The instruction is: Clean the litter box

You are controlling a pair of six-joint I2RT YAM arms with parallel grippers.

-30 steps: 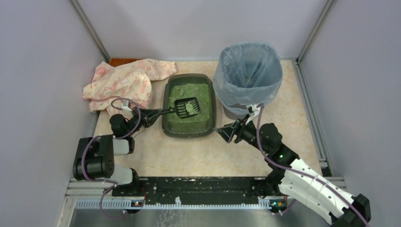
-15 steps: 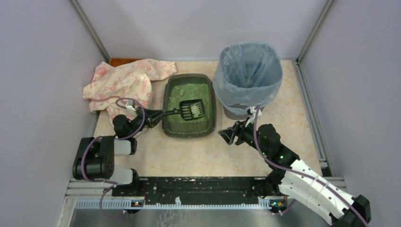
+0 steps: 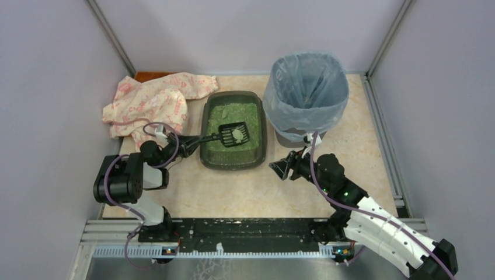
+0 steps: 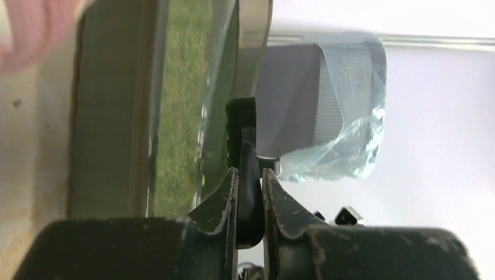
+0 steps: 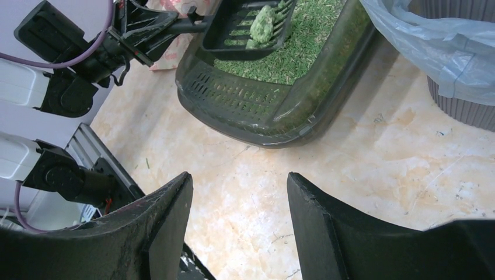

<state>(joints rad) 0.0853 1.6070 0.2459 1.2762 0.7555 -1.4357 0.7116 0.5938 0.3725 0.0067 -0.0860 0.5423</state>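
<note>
The dark grey-green litter box (image 3: 205, 150) with green litter sits mid-table, also seen in the right wrist view (image 5: 274, 119) and edge-on in the left wrist view (image 4: 111, 116). A black slotted scoop (image 3: 233, 133) hovers over the litter carrying a pale green clump (image 5: 261, 23). My left gripper (image 3: 188, 143) is shut on the scoop's handle (image 4: 249, 192) at the box's left side. My right gripper (image 3: 279, 166) is open and empty (image 5: 239, 181), just right of the box's near right corner, above the tabletop.
A round bin (image 3: 305, 93) lined with a blue-grey bag stands right of the box, behind my right gripper. A crumpled pink patterned cloth (image 3: 153, 102) lies at the back left. Grey walls enclose the table on three sides.
The scoop with its clump has shifted slightly within the box. My left arm's elbow lifted. The right arm barely moved.
</note>
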